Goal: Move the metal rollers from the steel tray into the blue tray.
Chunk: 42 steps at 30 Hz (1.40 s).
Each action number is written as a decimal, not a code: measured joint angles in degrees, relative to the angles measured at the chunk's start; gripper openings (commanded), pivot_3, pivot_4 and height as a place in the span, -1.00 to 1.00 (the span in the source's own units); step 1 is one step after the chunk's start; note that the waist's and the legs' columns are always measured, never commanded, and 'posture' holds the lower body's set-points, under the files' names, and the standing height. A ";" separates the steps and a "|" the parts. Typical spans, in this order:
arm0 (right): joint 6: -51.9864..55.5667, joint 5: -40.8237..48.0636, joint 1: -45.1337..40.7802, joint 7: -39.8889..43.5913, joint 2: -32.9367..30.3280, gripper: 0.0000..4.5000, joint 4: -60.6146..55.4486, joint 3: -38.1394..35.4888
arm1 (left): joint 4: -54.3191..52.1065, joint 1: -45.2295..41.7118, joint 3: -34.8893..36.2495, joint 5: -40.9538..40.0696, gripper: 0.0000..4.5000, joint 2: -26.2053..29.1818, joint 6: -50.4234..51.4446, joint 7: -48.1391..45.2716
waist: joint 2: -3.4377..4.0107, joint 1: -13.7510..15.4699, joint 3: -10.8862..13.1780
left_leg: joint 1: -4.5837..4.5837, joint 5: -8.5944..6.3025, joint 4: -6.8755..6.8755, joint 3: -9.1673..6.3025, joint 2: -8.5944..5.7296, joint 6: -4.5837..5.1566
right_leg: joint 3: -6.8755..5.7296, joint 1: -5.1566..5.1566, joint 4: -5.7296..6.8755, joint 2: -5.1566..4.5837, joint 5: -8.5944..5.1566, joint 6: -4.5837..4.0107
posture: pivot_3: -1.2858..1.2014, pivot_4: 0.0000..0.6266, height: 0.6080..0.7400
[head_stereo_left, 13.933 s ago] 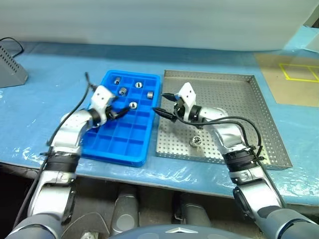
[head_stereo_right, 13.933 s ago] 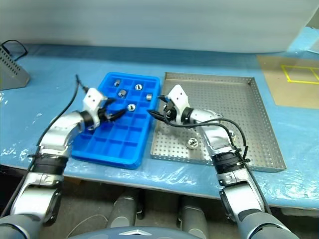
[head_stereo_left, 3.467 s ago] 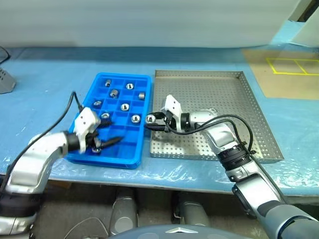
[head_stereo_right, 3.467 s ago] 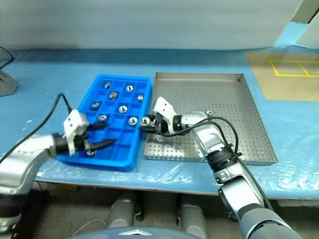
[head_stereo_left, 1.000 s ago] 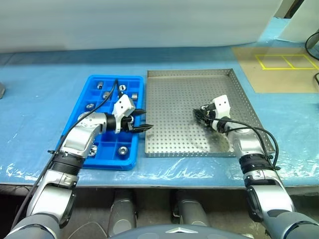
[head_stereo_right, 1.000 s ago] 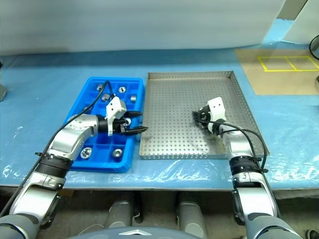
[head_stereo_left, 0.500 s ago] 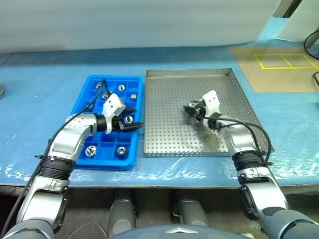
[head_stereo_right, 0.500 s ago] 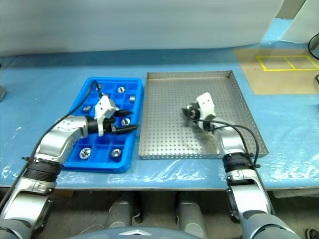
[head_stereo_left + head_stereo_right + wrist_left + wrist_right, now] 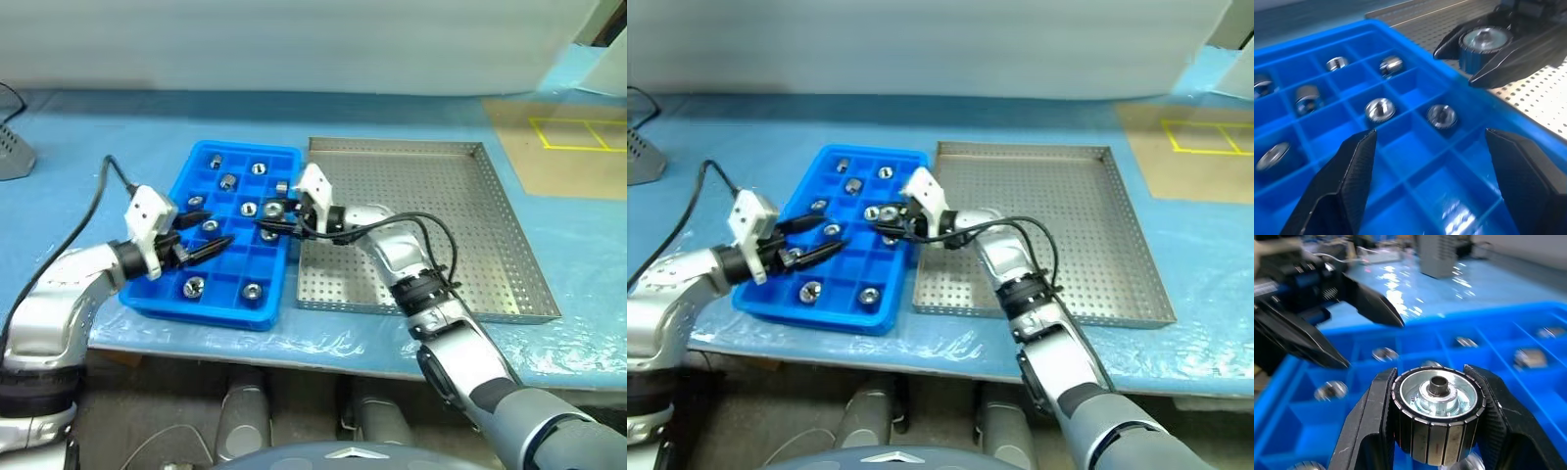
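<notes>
I have the right pincer (image 9: 269, 217) clenched on a metal roller (image 9: 1436, 407), hanging over the blue tray (image 9: 157, 294) at its edge nearest the steel tray (image 9: 509, 245), so this is the drop-off step; next I'd need to line it over a free compartment and let go. My left pincer (image 9: 208, 231) hovers released over the blue tray's opposite side, leaving little room between them. Beyond the blue tray, the desk (image 9: 88, 127) lies open.
</notes>
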 measured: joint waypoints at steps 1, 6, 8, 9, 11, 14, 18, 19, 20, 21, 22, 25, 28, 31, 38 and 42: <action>-0.34 0.00 -0.74 0.80 1.39 -0.25 0.64 0.63 | -2.07 2.01 1.62 -0.42 0.65 0.03 0.59 1.00 | 0.00 0.58 0.00 | -0.01 0.00 -0.03 -0.03 0.01 -0.01 | -0.03 0.01 -0.02 0.00 -0.01 0.00 | 0.33 -0.52 1.00; -3.64 -1.78 -0.62 4.72 2.84 -0.25 2.54 5.55 | -10.47 10.10 6.32 -2.71 0.65 -0.79 3.05 5.42 | 0.00 3.63 0.01 | -0.03 -0.02 -0.07 -0.06 -0.06 -0.01 | -0.02 0.04 -0.10 -0.06 -0.05 0.08 | 0.40 -0.52 1.00; -3.93 -2.12 -0.38 5.13 2.71 -0.25 3.48 5.93 | -12.81 12.26 7.17 -3.12 0.65 -1.62 3.38 7.03 | 0.01 4.67 0.02 | -0.01 -0.02 -0.08 -0.11 -0.06 -0.01 | -0.02 0.05 -0.09 -0.05 -0.25 0.42 | 0.40 -0.52 1.00; -4.07 -2.21 -0.36 5.13 2.55 -0.25 4.06 5.93 | -13.83 13.36 7.31 -3.39 0.65 -2.12 3.43 7.76 | 0.02 4.96 0.03 | 0.02 -0.02 -0.08 -0.11 -0.07 -0.02 | -0.01 0.06 -0.08 -0.06 -0.27 0.46 | 0.40 -0.52 1.00; -4.70 -2.49 -0.41 4.72 2.19 -0.25 6.13 5.63 | -15.52 14.59 7.24 -3.92 0.65 -2.91 3.70 8.98 | 0.02 5.66 0.03 | 0.05 -0.02 -0.10 -0.16 -0.06 -0.03 | 0.00 0.05 -0.05 -0.03 -0.28 0.48 | 0.40 -0.52 1.00; -5.89 -3.34 -0.92 3.01 1.89 -0.25 10.70 4.63 | -16.25 14.63 6.79 -4.11 0.65 -3.26 3.74 10.38 | 0.03 6.11 0.03 | 0.13 0.01 -0.25 -0.16 -0.08 -0.08 | 0.00 0.05 -0.03 -0.04 -0.28 0.48 | 0.38 -0.52 1.00; -7.39 -3.76 -1.63 1.98 1.43 -0.25 13.77 3.34 | -15.75 12.27 5.15 -4.26 0.65 -3.03 3.77 10.60 | 0.01 6.01 0.02 | 0.13 0.10 -0.28 -0.17 -0.07 -0.21 | 0.00 0.03 -0.02 0.00 -0.28 0.48 | 0.36 -0.52 1.00; -7.69 -3.91 -1.73 1.69 1.60 -0.25 14.08 3.32 | -15.35 11.23 5.00 -4.28 0.65 -2.68 3.76 10.58 | 0.00 5.93 0.01 | 0.13 0.11 -0.30 -0.18 -0.07 -0.23 | 0.01 0.02 -0.02 0.02 -0.28 0.48 | 0.35 -0.52 1.00; -7.90 -3.98 -1.73 1.63 1.75 -0.25 14.12 3.32 | -14.94 10.47 4.91 -4.28 0.65 -2.26 3.76 10.50 | 0.00 5.88 0.01 | 0.13 0.12 -0.32 -0.18 -0.07 -0.24 | 0.01 0.01 -0.02 0.02 -0.28 0.48 | 0.34 -0.52 1.00; -8.06 -4.01 -1.72 1.73 1.89 0.08 14.13 3.29 | -14.47 9.76 4.79 -4.28 0.65 -1.90 3.74 10.35 | 0.00 5.74 0.01 | 0.12 0.13 -0.34 -0.17 -0.07 -0.25 | 0.04 -0.03 -0.03 0.03 -0.28 0.47 | 0.34 -0.52 1.00; -8.04 -3.97 -1.71 1.90 1.93 0.20 14.11 3.23 | -13.94 9.23 4.43 -4.27 0.65 -1.61 3.74 10.25 | 0.00 5.64 0.01 | 0.11 0.13 -0.35 -0.17 -0.07 -0.26 | 0.04 -0.03 -0.03 0.04 -0.26 0.44 | 0.33 -0.52 1.00; -5.19 -2.53 -0.67 3.84 1.90 0.48 11.67 2.51 | -11.77 7.73 2.78 -4.23 0.65 -0.96 3.69 9.27 | -0.01 5.61 0.01 | 0.00 0.13 -0.36 -0.16 -0.08 -0.26 | 0.04 -0.11 -0.07 0.05 -0.12 0.11 | 0.31 -0.52 1.00; -3.53 -2.15 0.44 4.14 1.60 0.48 9.45 2.10 | -9.72 6.10 1.69 -4.14 0.65 -0.44 3.61 8.41 | -0.02 5.52 0.00 | -0.06 0.13 -0.36 -0.15 -0.08 -0.26 | 0.04 -0.19 -0.05 0.06 -0.10 0.07 | 0.28 -0.52 1.00; -3.36 -2.22 0.60 2.06 1.15 0.48 9.19 1.41 | -7.67 3.84 0.36 -3.85 0.65 0.09 2.93 7.29 | -0.02 5.23 0.00 | -0.03 0.17 -0.36 -0.15 -0.08 -0.32 | 0.04 -0.17 -0.02 0.05 -0.11 0.09 | 0.26 -0.52 1.00; -1.59 -0.84 1.17 -2.04 -4.54 0.48 3.74 -4.17 | 1.04 -6.07 -7.74 -1.38 0.65 -0.49 -0.54 3.62 | -0.03 4.33 -0.01 | 0.05 0.23 -0.29 -0.12 -0.12 -0.40 | 0.06 -0.05 0.09 0.02 -0.22 0.39 | 0.10 -0.52 1.00; 1.91 0.80 3.55 -4.81 -10.65 0.48 -5.34 -9.60 | 10.34 -14.56 -14.15 2.94 0.65 -4.91 -4.06 3.18 | -0.11 2.81 -0.06 | 0.07 0.36 -0.12 -0.12 -0.13 -0.58 | 0.10 0.06 0.13 0.03 -0.03 0.17 | 0.00 -0.52 1.00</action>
